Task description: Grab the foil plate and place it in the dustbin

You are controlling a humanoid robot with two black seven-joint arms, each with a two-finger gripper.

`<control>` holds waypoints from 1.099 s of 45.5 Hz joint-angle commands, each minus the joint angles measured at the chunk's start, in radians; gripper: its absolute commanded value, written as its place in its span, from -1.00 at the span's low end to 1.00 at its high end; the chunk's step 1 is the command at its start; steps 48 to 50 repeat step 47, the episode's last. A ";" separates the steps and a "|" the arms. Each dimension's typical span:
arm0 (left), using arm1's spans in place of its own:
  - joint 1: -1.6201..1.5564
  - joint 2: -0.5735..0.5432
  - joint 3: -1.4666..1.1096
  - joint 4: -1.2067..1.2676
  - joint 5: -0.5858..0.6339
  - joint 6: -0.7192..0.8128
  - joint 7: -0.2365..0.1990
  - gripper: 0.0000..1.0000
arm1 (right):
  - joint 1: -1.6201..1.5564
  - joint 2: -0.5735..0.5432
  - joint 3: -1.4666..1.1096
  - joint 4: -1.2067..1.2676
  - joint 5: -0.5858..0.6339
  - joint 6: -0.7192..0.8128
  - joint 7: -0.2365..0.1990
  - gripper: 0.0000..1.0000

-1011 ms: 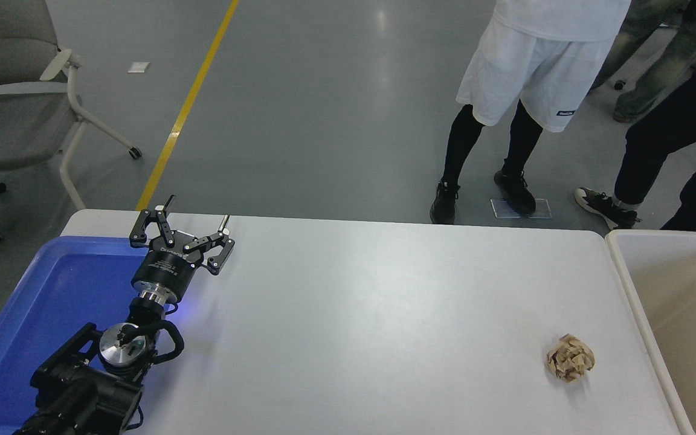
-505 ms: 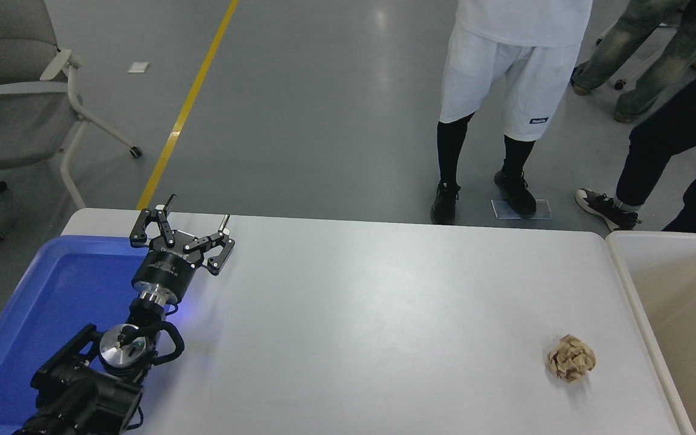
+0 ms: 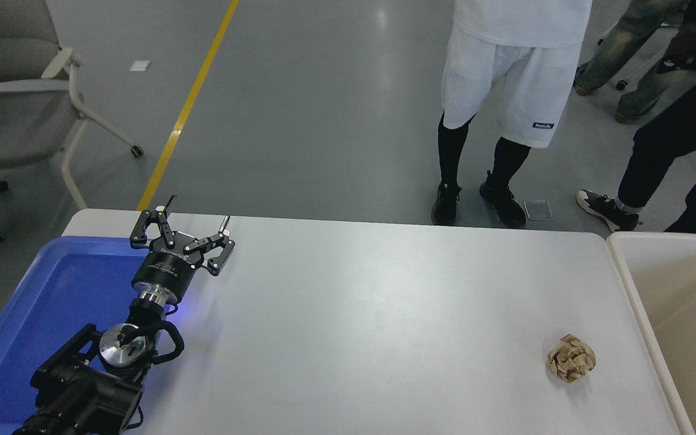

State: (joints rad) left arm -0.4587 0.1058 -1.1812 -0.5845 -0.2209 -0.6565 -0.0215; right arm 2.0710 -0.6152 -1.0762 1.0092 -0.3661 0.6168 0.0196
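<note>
1. No shiny silver foil plate shows anywhere in frame, so its direction from either hand and its long axis cannot be judged.
2. The large cream plastic dustbin (image 3: 680, 314) sits at the right edge, beside the white bench (image 3: 384, 314).
3. The black left hand (image 3: 193, 225), lower left, is spread wide, holding nothing.
4. The right hand is partly in view at the upper right edge.

Left gripper (image 3: 196, 219): lower left, fingers spread, over blue tray (image 3: 52, 302) edge
Paper ball (image 3: 570, 358): lower right on table (image 3: 384, 314)
Dustbin (image 3: 680, 302): right edge
Person (image 3: 505, 90): top, standing
</note>
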 commanded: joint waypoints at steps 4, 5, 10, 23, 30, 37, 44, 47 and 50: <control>0.000 0.000 -0.001 0.000 -0.001 0.000 0.000 0.98 | 0.075 0.129 -0.090 0.161 -0.004 0.093 0.000 1.00; 0.000 0.000 0.000 0.000 -0.002 0.000 0.000 0.98 | 0.077 0.137 -0.096 0.166 -0.004 0.103 0.000 1.00; 0.000 0.000 0.000 0.000 -0.002 0.000 0.000 0.98 | 0.078 0.157 -0.102 0.192 -0.004 0.156 0.000 1.00; 0.000 0.000 -0.001 0.000 -0.002 0.000 0.000 0.98 | 0.049 0.177 -0.102 0.210 -0.002 0.169 0.000 1.00; 0.000 0.000 0.000 0.000 -0.002 0.000 0.000 0.98 | 0.041 0.175 -0.113 0.212 -0.002 0.169 0.000 1.00; 0.000 0.000 -0.001 0.000 -0.002 0.000 0.000 0.98 | 0.038 0.173 -0.114 0.212 -0.002 0.169 0.000 1.00; 0.000 0.000 0.000 0.000 -0.002 0.000 0.000 0.98 | 0.037 0.173 -0.114 0.212 -0.002 0.169 -0.001 1.00; 0.000 0.000 -0.001 0.000 -0.002 0.000 0.000 0.98 | 0.037 0.175 -0.114 0.212 -0.002 0.169 -0.001 1.00; 0.000 0.000 -0.001 0.000 -0.002 0.000 0.000 0.98 | 0.037 0.175 -0.114 0.212 -0.002 0.169 -0.001 1.00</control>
